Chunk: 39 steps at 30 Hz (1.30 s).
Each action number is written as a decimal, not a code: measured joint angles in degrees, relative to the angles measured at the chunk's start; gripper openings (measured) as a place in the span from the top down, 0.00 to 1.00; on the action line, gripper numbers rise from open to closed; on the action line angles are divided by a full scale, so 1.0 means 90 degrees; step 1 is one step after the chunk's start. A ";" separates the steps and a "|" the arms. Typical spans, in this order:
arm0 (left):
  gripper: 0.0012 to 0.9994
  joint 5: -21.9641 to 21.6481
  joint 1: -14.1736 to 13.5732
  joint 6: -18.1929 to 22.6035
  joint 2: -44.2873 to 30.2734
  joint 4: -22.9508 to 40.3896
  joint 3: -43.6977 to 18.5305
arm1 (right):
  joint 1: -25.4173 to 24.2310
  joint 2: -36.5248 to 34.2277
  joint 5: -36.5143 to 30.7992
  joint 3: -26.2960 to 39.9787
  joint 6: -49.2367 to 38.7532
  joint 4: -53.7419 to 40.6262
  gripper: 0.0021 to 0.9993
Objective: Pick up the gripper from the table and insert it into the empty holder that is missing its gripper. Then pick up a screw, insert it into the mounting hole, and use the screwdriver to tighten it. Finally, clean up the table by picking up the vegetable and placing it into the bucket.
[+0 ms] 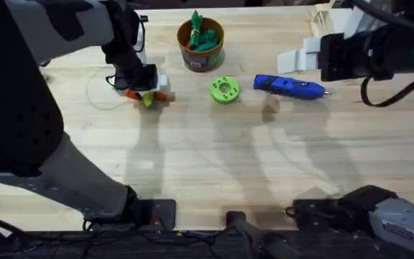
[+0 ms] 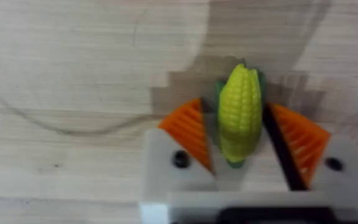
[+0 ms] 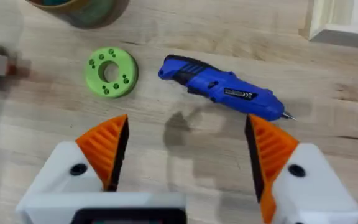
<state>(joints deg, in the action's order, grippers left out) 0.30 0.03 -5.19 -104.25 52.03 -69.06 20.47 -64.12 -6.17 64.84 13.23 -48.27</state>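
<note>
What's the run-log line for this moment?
left gripper: around vegetable, on table | right gripper: open above screwdriver | bucket: toys inside

Random stuff on the table
A green disc with holes sat on the wooden table.

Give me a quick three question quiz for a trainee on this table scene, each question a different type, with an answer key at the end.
1. True or false: the blue screwdriver is held in the right gripper.
2. Multiple choice: what sits between the left gripper's orange pads?
A. the green disc
B. the toy corn cob
C. a screw
3. Fill in: the dark green leafy toys sit inside the ____.

Key
1. False: it lies on the table beside the disc, and the right gripper is open above the table.
2. B.
3. The bucket.
</note>
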 joint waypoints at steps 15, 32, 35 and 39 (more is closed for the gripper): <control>0.97 0.0005 -0.0007 -0.0029 0.0006 0.0024 -0.0049 | 0.0000 -0.0001 0.0000 0.0000 0.0000 -0.0002 0.01; 0.97 0.0090 -0.0178 -0.0029 0.1039 0.0464 -0.1715 | 0.0000 -0.0002 0.0000 0.0000 0.0000 -0.0002 0.01; 0.97 0.0095 -0.0391 -0.0029 0.1326 0.0466 -0.2123 | 0.0000 0.0000 0.0000 0.0000 0.0000 -0.0002 0.01; 0.97 0.0137 -0.0747 -0.0029 0.1447 0.0312 -0.2445 | 0.0000 0.0000 0.0000 0.0000 0.0000 -0.0002 0.01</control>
<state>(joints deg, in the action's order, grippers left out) 1.52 -6.69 -5.45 -91.22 54.84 -91.06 20.47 -64.12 -6.17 64.84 13.23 -48.29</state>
